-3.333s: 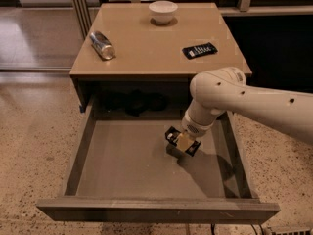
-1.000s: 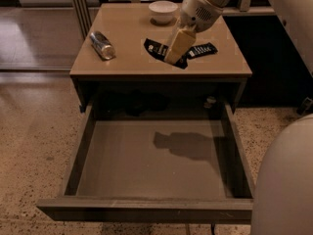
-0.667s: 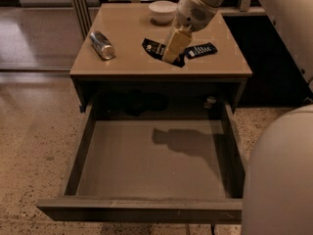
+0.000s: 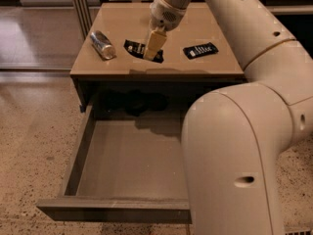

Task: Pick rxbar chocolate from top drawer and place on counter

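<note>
My gripper hangs over the middle of the counter, fingers pointing down. It is shut on the rxbar chocolate, a black wrapper with whitish lettering that sticks out on both sides of the fingers, several centimetres above the counter's surface. The bar does not touch the counter. The top drawer is pulled wide open below, and the part of its grey floor that I can see holds nothing. My arm's large forearm covers the drawer's right side.
A silver can lies on its side at the counter's left. A second, navy-tinted bar with white lettering lies at the right. Speckled floor surrounds the cabinet. My arm fills the right half of the view.
The gripper took the bar out of the drawer and up over the counter. In the last second it has moved left and lower with the bar.
</note>
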You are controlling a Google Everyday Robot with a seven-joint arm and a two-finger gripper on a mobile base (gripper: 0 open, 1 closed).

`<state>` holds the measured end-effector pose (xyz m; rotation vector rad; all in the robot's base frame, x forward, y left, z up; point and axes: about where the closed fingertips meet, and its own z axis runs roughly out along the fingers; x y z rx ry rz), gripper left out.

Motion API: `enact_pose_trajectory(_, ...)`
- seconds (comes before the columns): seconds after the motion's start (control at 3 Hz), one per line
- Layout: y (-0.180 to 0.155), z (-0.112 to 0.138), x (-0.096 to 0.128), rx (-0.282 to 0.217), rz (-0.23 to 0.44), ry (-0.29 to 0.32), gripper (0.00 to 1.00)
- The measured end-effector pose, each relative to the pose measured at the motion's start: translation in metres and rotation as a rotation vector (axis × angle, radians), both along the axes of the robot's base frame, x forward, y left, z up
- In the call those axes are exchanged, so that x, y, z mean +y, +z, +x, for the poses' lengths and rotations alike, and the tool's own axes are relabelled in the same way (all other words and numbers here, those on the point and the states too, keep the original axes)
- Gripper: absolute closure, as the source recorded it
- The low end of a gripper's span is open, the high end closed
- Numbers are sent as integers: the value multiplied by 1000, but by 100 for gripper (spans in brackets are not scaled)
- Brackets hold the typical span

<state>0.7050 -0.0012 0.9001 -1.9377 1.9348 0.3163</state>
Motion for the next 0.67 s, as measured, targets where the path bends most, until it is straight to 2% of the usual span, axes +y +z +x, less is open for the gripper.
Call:
enact_pose_trajectory(0.33, -26, 35, 7, -6, -31, -8, 100)
enact_pose_trajectory(0.67, -28, 52, 10, -40, -14, -24, 100)
